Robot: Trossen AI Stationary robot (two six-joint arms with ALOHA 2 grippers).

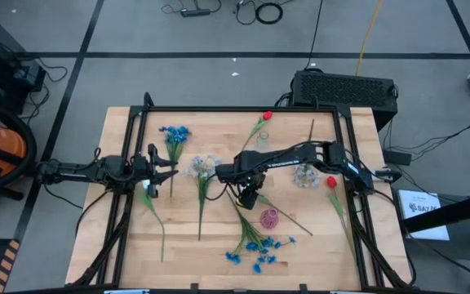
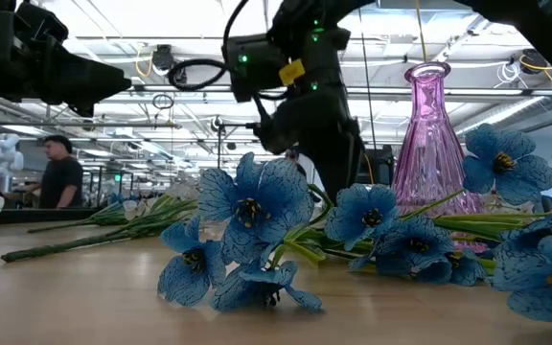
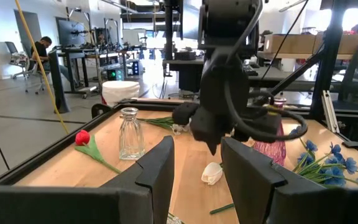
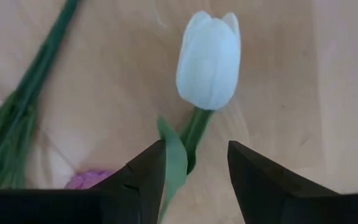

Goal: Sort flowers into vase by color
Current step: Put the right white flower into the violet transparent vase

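Note:
A white tulip (image 4: 209, 59) lies on the wooden table near its middle; its green stem and leaf (image 4: 178, 155) run back between the fingers of my right gripper (image 4: 196, 152). That gripper (image 1: 249, 197) points down, open, just above the stem and clear of it. Beside it stands a pink vase (image 1: 269, 218). A blue cluster (image 1: 259, 249) lies near the front edge, another (image 1: 174, 133) at the far left. A pale lavender-white cluster (image 1: 203, 167) lies in front of my left gripper (image 1: 170, 169), which waits level and open at the table's left.
One clear glass vase (image 1: 262, 140) stands at the far middle and another (image 1: 305, 175) pale lavender-white cluster lies at the right. A red tulip (image 1: 267, 116) lies near the far edge, a second (image 1: 331, 183) at the right. A black rail (image 1: 219, 109) frames the table. A person (image 2: 60, 172) sits in the room beyond.

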